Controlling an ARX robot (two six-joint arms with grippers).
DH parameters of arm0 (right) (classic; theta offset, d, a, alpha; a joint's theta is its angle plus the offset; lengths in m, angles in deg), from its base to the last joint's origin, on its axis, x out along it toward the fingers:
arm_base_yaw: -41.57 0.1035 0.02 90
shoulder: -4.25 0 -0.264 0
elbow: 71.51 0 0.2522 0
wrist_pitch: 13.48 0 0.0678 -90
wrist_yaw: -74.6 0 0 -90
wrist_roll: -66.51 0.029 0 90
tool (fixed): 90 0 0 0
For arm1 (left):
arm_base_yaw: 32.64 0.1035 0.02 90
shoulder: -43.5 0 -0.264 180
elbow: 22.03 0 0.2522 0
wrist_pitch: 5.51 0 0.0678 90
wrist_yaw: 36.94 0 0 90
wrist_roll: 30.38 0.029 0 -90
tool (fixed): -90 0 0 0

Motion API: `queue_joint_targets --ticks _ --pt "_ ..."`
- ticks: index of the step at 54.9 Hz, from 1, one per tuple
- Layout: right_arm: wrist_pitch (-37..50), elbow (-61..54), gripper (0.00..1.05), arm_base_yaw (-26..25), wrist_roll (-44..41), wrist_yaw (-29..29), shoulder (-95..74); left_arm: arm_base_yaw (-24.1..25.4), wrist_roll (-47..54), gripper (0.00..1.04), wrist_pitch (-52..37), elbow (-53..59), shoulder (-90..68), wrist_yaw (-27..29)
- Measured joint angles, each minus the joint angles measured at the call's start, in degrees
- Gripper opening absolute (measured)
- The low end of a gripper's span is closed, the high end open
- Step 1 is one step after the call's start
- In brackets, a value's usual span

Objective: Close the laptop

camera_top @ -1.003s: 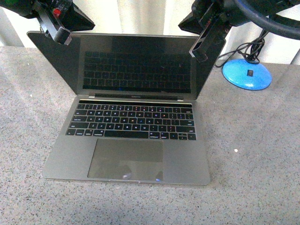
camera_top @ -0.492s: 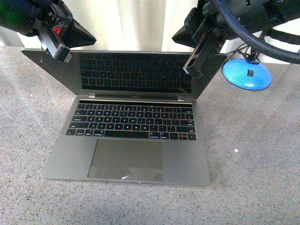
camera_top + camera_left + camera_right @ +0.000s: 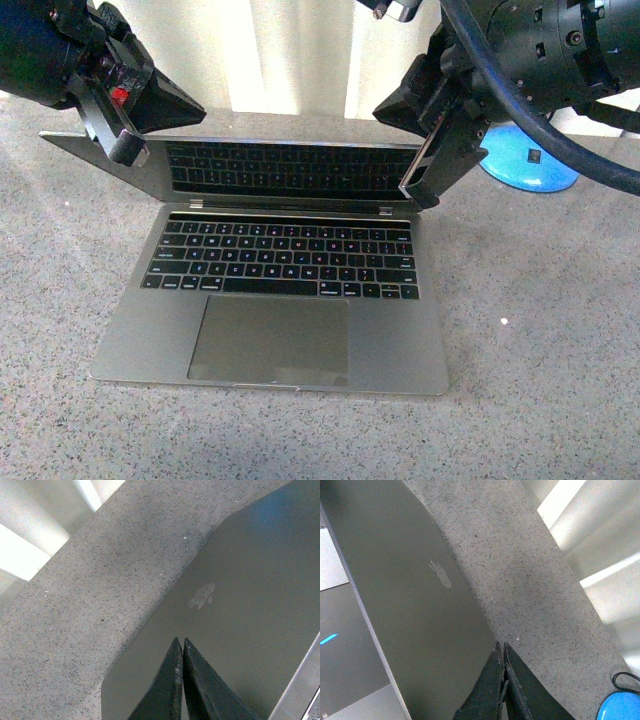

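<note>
Laptop [image 3: 275, 295] closing was midway when I looked: the machine sat square on the grey speckled tabletop [image 3: 540, 350], its base flat and facing me, with the lid [image 3: 240, 605] leaning well forward over the keyboard [image 3: 280, 258] and the glossy screen [image 3: 285, 168] mirroring the keys. My left gripper [image 3: 128, 150] rested at the lid's upper left corner and my right gripper [image 3: 420, 190] at the upper right edge. Both wrist views showed each pair of fingers pressed together with nothing between them, their tips apparently laid against the lid's grey back on either side of the silver logo [image 3: 201, 596]. So I read this as the push-down step, using the closed fingers as blunt pushers, not a grasp. A blue dome-shaped base [image 3: 530, 160] with a black cable stood on the tabletop just beyond the right gripper. The next move, as I judged it, called for bringing both arms down and toward me together at an even rate, so the lid would not twist at the hinge. Near the bottom I would need to ease off so the lid met the laptop gently, and I would keep the right arm clear of that cable.
</note>
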Motion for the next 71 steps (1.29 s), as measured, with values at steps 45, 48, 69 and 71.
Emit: queue_joint_targets --ticks 45,48,69,71 --pt "2.69 -6.14 0.01 1.79 1.95 -0.26 1.77 -1.11 -2.64 0.04 -2.91 5.51 0.83 -1.55" --pt "2.95 -6.64 0.01 1.88 2.29 -0.26 1.77 -1.11 -2.80 0.04 -2.89 5.73 0.83 -1.68" --pt "4.09 -8.90 0.01 2.56 3.32 -0.20 1.77 -1.22 -3.30 0.04 -2.58 7.78 0.83 -2.56" --pt "4.24 -9.14 0.01 2.56 3.37 -0.13 1.77 -1.29 -3.43 0.04 -2.71 8.13 0.83 -2.62"
